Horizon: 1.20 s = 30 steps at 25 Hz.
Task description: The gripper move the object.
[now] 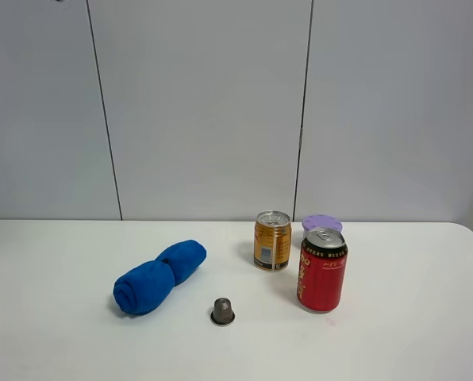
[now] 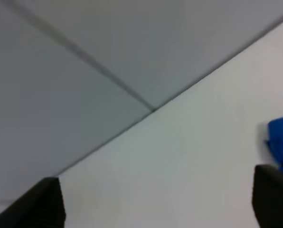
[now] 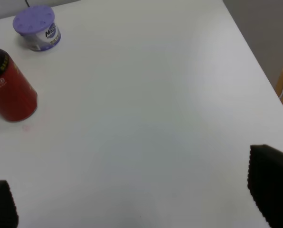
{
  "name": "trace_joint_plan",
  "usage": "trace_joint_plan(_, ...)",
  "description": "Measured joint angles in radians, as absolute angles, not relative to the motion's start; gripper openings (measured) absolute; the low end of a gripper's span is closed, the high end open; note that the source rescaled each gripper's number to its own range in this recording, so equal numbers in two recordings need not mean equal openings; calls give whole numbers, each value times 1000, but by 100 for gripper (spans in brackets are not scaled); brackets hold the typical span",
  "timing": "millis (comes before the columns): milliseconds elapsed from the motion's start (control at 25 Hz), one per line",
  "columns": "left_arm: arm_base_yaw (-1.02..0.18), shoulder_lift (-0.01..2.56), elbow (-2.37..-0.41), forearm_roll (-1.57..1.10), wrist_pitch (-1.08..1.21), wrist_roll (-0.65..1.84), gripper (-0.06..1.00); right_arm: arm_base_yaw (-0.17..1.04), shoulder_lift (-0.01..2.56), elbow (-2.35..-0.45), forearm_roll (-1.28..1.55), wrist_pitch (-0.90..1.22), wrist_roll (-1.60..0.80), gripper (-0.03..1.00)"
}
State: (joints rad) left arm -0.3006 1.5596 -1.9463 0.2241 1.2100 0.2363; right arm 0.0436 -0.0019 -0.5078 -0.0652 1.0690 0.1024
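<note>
Neither arm appears in the high exterior view; each hand is seen only through its own wrist camera. The left hand (image 2: pixel 155 202) hovers over bare white counter (image 2: pixel 189 166), its two black fingertips (image 2: pixel 42 204) spread wide apart at the frame corners with nothing between them; a corner of the blue rolled cloth (image 2: pixel 281 142) lies just beyond one fingertip. The right hand (image 3: pixel 136 199) is likewise wide open and empty, its dark fingertips (image 3: pixel 269 185) well apart above bare counter, pointed toward the red can (image 3: pixel 8 90) and a purple-lidded tub (image 3: pixel 36 28) beyond it.

Positions below are given relative to the red can (image 1: pixel 322 270), which stands upright on the counter (image 1: pixel 427 317) with its silver top closed. The gold can (image 1: pixel 272 240), the task's object, stands upright just beside the red can, on its far-left side, apart from it, untouched by either hand; its top is also closed. The purple-lidded tub (image 1: pixel 322 223) sits directly behind the red can, partly hidden by it; its lid is on, so its contents cannot be told. A small grey thimble-shaped cap (image 1: pixel 223 311) rests near the red can's left, toward the front edge. The blue rolled cloth (image 1: pixel 159 276) lies on its side farther left, past the cap.
</note>
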Motion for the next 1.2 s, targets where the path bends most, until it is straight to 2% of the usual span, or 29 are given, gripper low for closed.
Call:
trace_joint_plan(480,-108,918,-1199,215,1214,46,67,44,-2,-508,-65,1069,102,100)
trace_joint_plan(760,-28,552,-822,71,1215,-11,67,44,-2,-508,-65,1069,102,100)
trace_joint_plan(1000,50,281,-606,24,1217,-23,67,44,-2,-508,-65,1069,102,100)
trace_joint_plan(1200,82,90,-567,-9,1218,-23,67,44,-2,-508,-65,1069,102,100)
